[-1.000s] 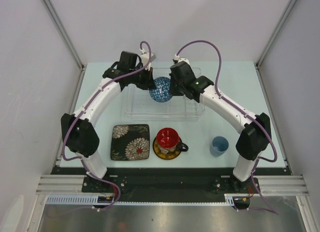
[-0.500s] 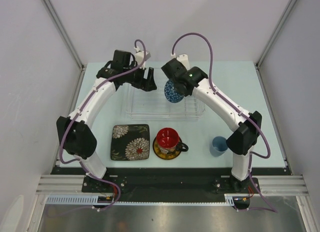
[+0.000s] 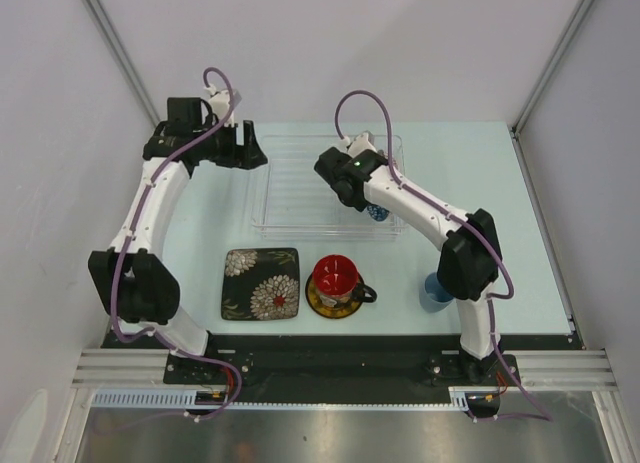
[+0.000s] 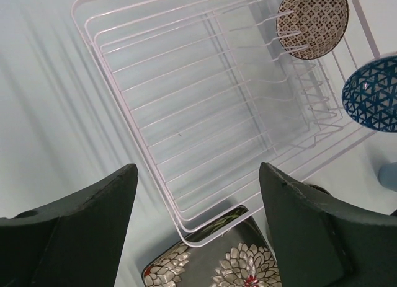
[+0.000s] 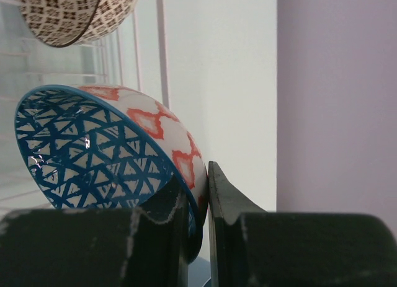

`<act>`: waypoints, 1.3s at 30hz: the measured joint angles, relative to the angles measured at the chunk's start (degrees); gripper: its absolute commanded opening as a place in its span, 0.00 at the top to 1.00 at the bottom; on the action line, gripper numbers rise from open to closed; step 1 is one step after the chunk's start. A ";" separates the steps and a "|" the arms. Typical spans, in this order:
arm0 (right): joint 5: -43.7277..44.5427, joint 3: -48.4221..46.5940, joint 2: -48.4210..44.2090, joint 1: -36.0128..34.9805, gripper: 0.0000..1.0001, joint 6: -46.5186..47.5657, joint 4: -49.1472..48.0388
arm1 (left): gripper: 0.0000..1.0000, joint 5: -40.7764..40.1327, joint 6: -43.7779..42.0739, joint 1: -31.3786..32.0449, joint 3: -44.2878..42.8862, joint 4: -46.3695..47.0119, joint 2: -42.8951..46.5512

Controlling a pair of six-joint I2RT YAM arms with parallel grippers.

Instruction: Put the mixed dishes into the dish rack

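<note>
My right gripper is shut on the rim of the blue patterned bowl, one finger inside and one outside, and holds it on edge. From above, only a bit of that bowl shows under the wrist, at the near right corner of the clear dish rack. The beige patterned bowl stands on edge in the rack's right end. My left gripper hangs open and empty past the rack's left side. The black floral plate, the red-inside cup on its saucer and the light blue cup stand on the table.
The right arm's elbow hangs just above the light blue cup. Walls close in the table on the left, right and back. The plate's far edge lies close to the rack's near left corner.
The left gripper opened, let go of the blue bowl and swung left off the rack. The right arm carried the bowl right and towards the near right corner, turning it on edge.
</note>
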State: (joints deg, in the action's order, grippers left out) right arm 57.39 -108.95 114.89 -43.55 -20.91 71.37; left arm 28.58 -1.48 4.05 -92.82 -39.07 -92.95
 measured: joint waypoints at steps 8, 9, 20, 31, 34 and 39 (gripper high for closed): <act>3.96 0.09 3.02 1.22 1.00 -0.02 -0.07 | 0.18 1.29 0.00 -0.92 4.37 0.35 1.55; 3.98 0.20 3.67 1.42 1.00 0.00 -0.22 | 0.18 1.53 0.00 -1.03 4.94 0.44 1.64; 3.96 1.64 6.95 3.08 1.00 0.04 -1.66 | 0.19 3.19 0.11 -3.37 7.76 1.29 2.03; 1.03 -1.01 12.74 2.95 0.69 0.22 -1.22 | 0.20 3.61 -0.07 -6.36 9.16 1.29 4.22; 0.50 -1.36 12.74 2.69 0.42 0.09 -1.31 | 0.20 3.58 -0.07 -6.97 9.64 1.29 4.50; -0.42 -1.44 12.74 1.66 0.31 0.52 -1.33 | 0.20 3.65 -0.04 -7.08 9.68 1.33 4.50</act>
State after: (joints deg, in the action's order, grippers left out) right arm 56.97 -110.39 127.63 -41.89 -20.38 70.04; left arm 32.23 -1.52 -3.03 -83.13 -37.74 -88.44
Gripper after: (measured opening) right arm 0.664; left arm 0.802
